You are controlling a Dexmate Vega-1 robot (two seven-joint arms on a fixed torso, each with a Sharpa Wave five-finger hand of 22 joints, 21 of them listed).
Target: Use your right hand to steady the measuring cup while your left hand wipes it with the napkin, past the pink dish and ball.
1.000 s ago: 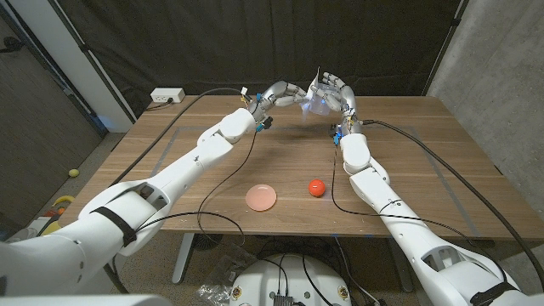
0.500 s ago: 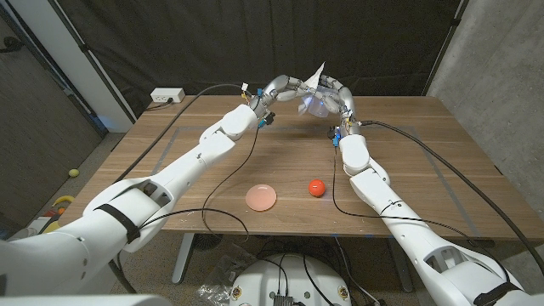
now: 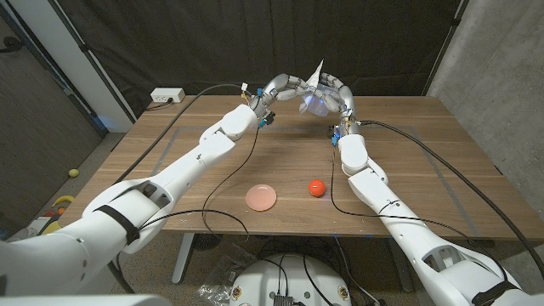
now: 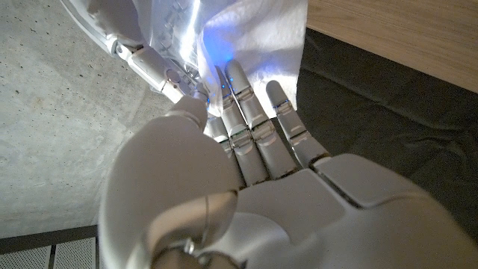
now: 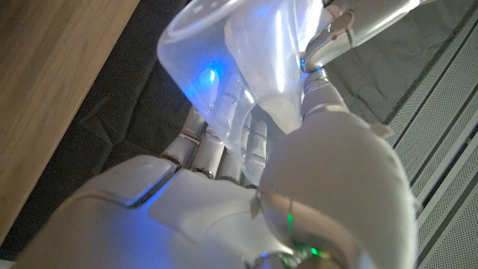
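We record a long wooden table (image 3: 442, 161) spanning the middle of the head view. Both white arms reach to its far edge, meeting at the upper centre of the frame.

The right hand (image 3: 338, 95) is raised there, fingers curled around the clear plastic measuring cup (image 3: 316, 104), which it holds off the table; the right wrist view shows the cup (image 5: 224, 60) cradled against those fingers.

The left hand (image 3: 285, 87), just left of it, holds a white paper napkin (image 3: 318, 75) against the cup; in the left wrist view its fingers (image 4: 250, 112) lie close together, pressing the napkin (image 4: 258, 33).

At lower centre, well apart from the hands, a shallow round pink dish (image 3: 261, 197) lies, with a small red ball (image 3: 316, 187) near its right.
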